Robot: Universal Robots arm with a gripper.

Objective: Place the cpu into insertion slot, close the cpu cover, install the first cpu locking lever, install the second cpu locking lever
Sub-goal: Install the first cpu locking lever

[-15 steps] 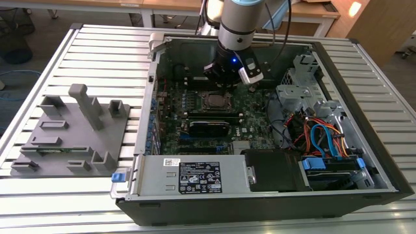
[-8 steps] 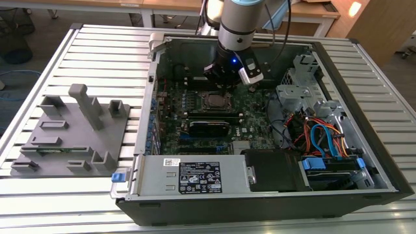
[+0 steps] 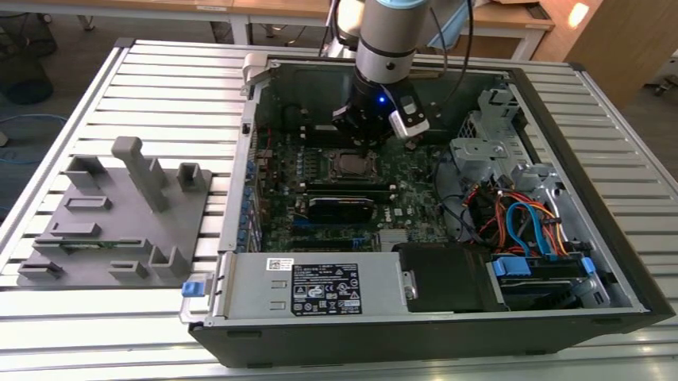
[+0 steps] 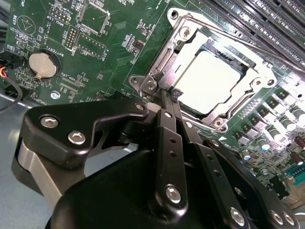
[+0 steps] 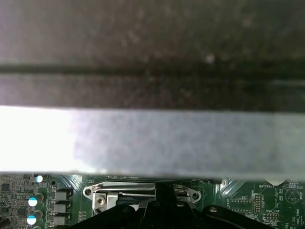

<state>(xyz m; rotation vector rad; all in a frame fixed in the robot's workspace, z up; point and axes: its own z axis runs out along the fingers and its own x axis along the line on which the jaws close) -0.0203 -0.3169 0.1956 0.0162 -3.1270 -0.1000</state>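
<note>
My claw point(image 4: 167, 98) looks clenched at cpu cover point(image 4: 183, 38) edge; thin stiff lever wire likely slippery, cpu point(image 4: 209, 81) seated.

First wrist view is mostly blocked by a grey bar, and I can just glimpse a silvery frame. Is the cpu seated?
Observer: Yes. In the second wrist view the cpu lies flat in the insertion slot.
Operator: Is the cover down?
Observer: The cpu cover lies flat over the chip, whose silver top shows through its window.
Operator: Where is the gripper?
Observer: The gripper is at the cover's corner, shut. In the exterior view it sits low inside the computer case.
</note>
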